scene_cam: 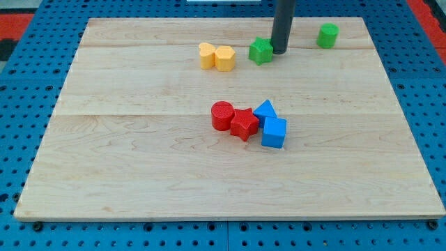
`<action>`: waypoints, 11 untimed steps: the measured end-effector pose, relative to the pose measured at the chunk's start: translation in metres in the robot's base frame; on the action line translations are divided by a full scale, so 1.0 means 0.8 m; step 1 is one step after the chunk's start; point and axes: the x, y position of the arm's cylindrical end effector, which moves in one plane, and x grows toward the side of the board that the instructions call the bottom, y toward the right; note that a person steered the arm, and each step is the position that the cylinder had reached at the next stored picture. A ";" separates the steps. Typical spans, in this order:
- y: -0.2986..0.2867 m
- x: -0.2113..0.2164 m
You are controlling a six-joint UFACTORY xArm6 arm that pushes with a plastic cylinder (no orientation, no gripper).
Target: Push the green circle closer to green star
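My tip [279, 52] rests just right of the green star [260, 51], seemingly touching it; there is no hand to open or close. The green circle [327, 35] sits well apart to the right, near the tabletop's [139, 174] top edge, with bare wood between.

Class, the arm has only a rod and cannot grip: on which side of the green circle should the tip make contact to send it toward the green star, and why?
Contact the green circle on its side wall facing the view's right, pushing toward the view's left, since the green star lies left and slightly lower. My tip now sits beside the star's right edge, between the two blocks, so it probably must circle around first.
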 end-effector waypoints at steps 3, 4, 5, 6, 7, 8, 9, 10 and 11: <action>-0.049 0.000; 0.027 0.000; 0.104 0.000; 0.166 0.000; 0.193 -0.014; 0.197 -0.035; 0.197 -0.043; 0.184 -0.054; 0.159 -0.060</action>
